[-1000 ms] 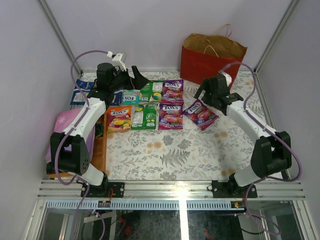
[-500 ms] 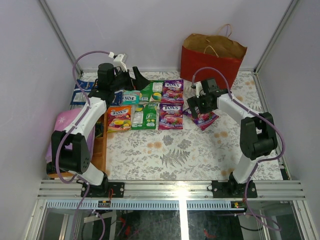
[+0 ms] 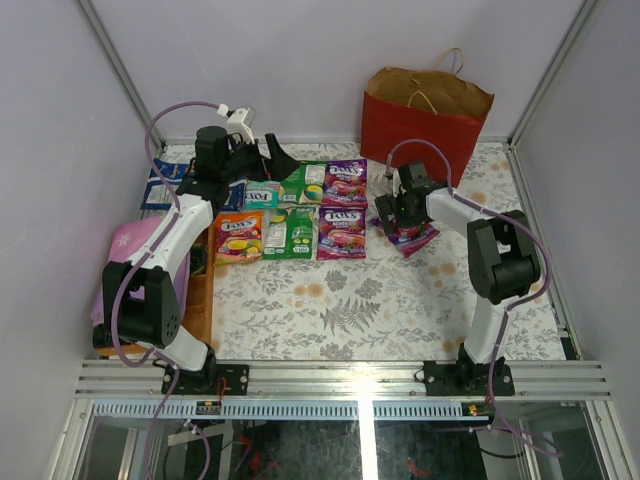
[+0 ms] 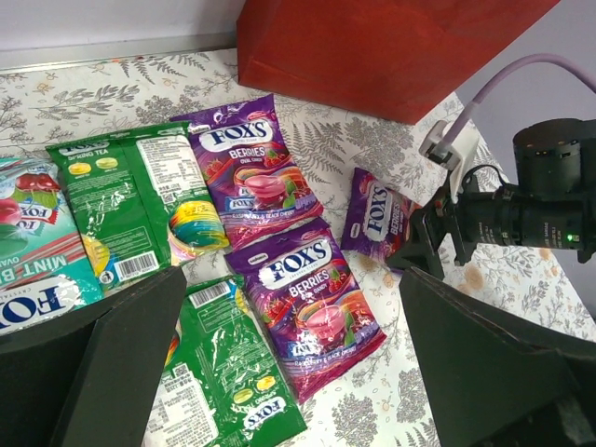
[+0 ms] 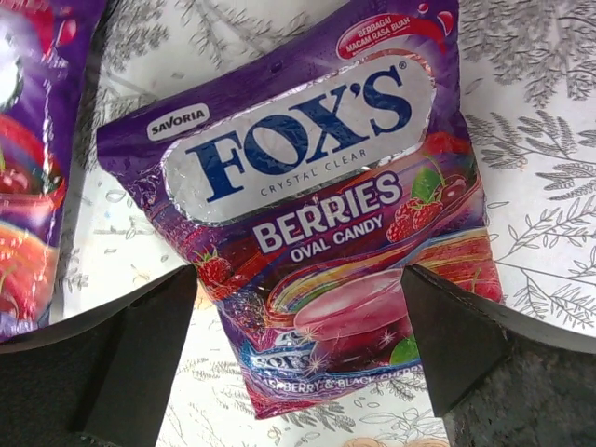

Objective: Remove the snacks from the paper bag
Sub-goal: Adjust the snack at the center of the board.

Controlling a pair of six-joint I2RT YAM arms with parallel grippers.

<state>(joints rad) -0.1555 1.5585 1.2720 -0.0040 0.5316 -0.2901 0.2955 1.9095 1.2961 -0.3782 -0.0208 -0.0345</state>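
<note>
The flat glossy purple FOX'S berries packet [image 5: 307, 205] is observed lying directly beneath the right gripper [image 5: 298, 279], whose jaws are spread wide to either side of it.

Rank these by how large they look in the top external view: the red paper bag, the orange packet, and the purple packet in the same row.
1. red paper bag: plainly the largest, though it stands farthest back.
2. orange packet and purple packet: they look alike in size, so they tie.
</note>
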